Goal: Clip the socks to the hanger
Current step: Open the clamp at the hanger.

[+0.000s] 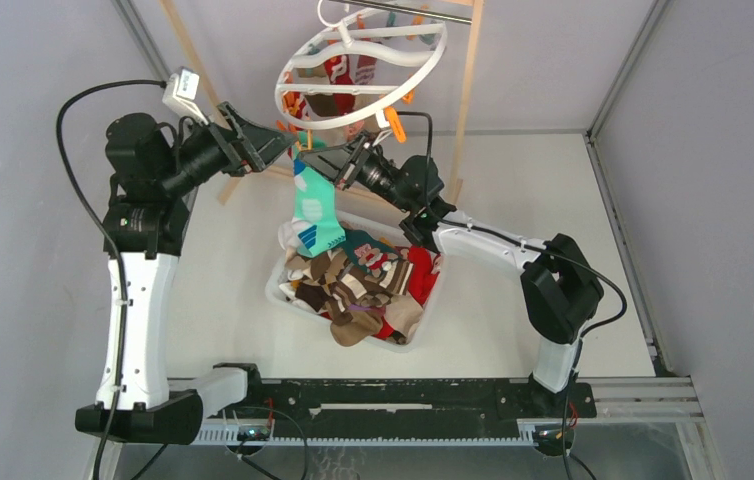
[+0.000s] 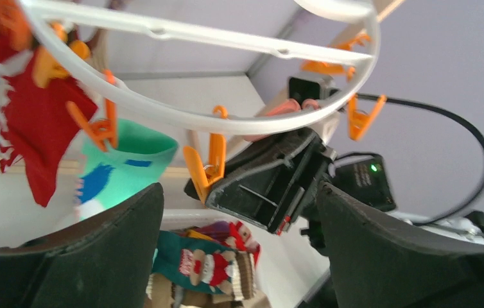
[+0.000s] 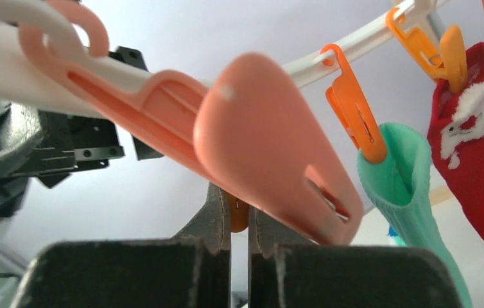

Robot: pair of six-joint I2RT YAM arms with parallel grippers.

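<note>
The white ring hanger hangs at the top centre with orange pegs round its rim. A mint-teal sock dangles from one orange peg, and a red sock hangs beside it. More socks lie heaped in the tub. My left gripper stands wide open just left of the mint sock, holding nothing. My right gripper reaches in from the right, shut on another orange peg on the ring. In the right wrist view that peg shows between the pads, behind a pink peg.
A translucent white tub sits mid-table below the hanger. The pale wooden pole frame stands behind the ring. Grey walls close the back and both sides. Both arms meet under the ring's near rim.
</note>
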